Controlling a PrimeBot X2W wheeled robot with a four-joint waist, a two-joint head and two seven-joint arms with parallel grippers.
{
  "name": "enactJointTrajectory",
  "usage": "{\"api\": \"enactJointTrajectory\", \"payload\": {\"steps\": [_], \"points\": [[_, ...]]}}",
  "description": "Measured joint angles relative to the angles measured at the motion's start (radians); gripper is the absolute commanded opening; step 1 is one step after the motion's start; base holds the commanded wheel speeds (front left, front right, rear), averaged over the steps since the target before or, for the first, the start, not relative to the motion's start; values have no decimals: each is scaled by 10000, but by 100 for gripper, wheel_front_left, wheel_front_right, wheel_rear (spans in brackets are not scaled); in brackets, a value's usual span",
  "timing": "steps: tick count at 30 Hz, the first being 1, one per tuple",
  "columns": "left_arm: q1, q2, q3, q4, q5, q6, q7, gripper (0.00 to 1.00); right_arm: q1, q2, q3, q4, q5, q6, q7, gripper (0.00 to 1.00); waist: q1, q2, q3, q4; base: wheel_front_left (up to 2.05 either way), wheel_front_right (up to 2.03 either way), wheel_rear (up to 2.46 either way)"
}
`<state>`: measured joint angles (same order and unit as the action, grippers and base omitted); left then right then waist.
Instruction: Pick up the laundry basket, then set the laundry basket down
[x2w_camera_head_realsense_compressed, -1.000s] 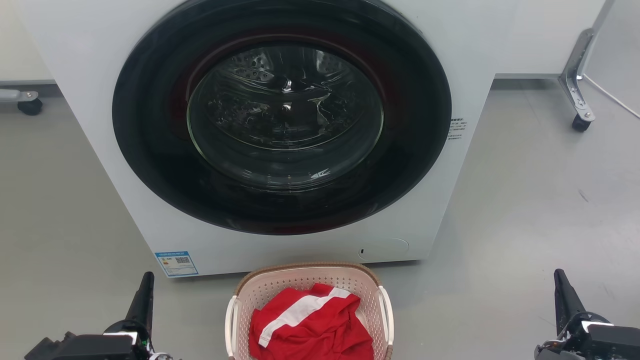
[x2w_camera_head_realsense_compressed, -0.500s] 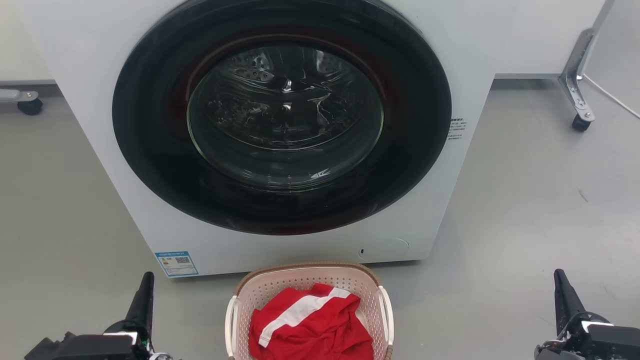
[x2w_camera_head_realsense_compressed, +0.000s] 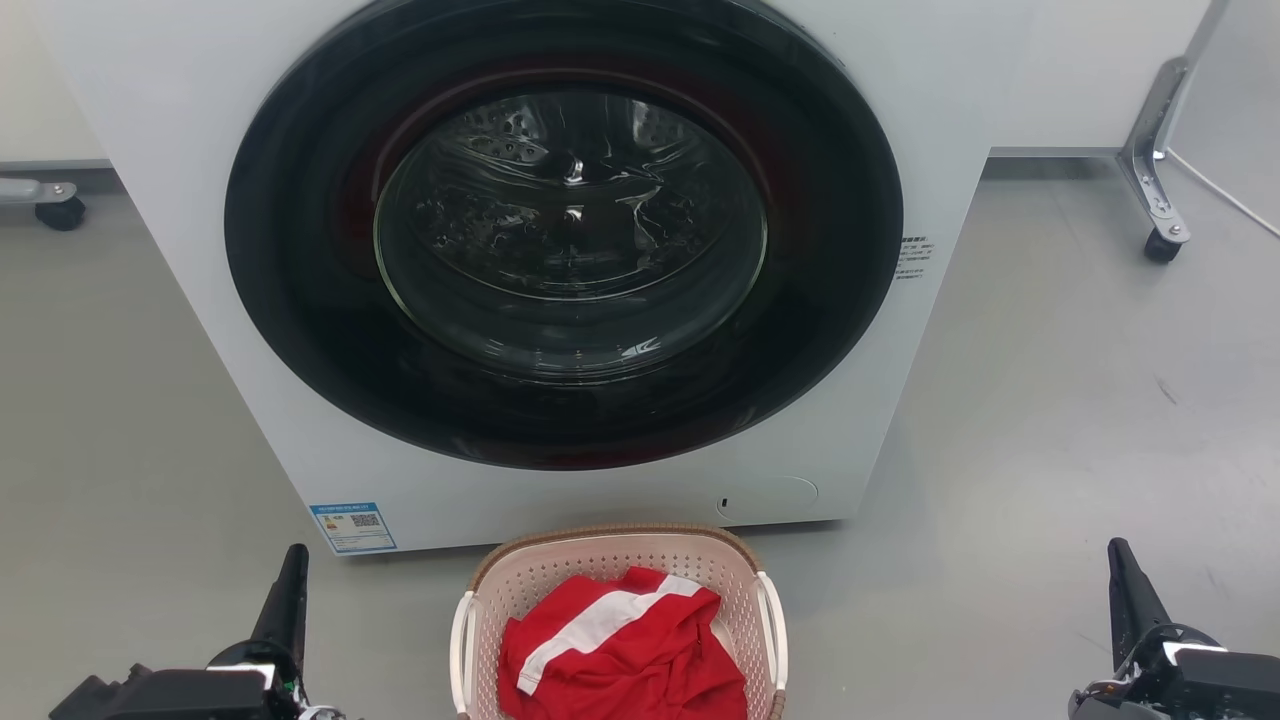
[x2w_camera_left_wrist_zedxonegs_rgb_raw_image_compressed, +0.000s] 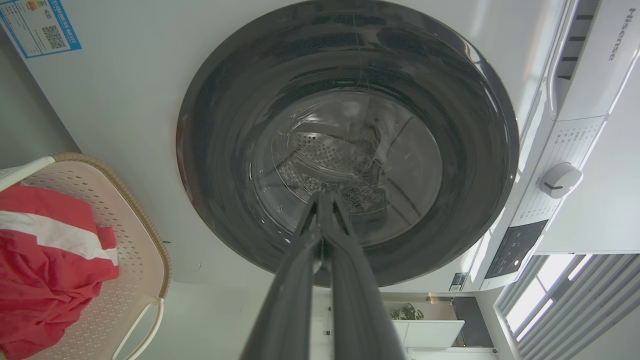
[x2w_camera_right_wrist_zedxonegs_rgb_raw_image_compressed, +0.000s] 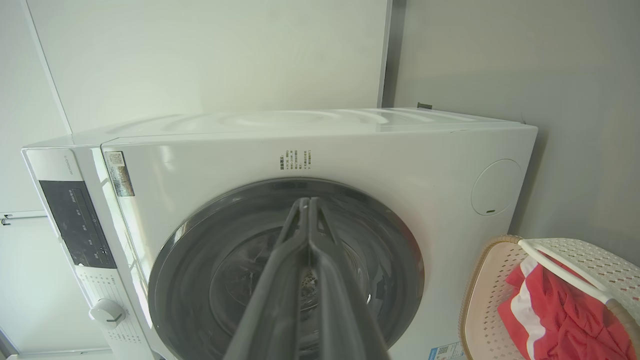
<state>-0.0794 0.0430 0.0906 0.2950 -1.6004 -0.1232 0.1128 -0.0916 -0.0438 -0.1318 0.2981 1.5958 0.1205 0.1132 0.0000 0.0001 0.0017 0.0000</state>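
a laundry room: front-loading washing machine (x2w_camera_head_realsense_compressed: 560, 260) on grey floor (x2w_camera_head_realsense_compressed: 1080, 420).

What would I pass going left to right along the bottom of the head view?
Left fingers → blue-edged sticker → laundry basket holding a red-and-white garment → right fingers.

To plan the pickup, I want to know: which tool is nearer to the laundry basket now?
Left. The left tool is beside the laundry basket, off its left side; the right tool is much farther away, off its right side. Neither touches it.
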Motion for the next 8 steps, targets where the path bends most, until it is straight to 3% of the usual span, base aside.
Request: {"api": "enactJointTrajectory", "payload": {"steps": [8], "points": [[0, 0, 0, 2, 0, 0, 0, 0, 0, 0, 0, 0, 0, 0, 0, 0, 0, 0, 0, 0, 0, 0, 0]]}}
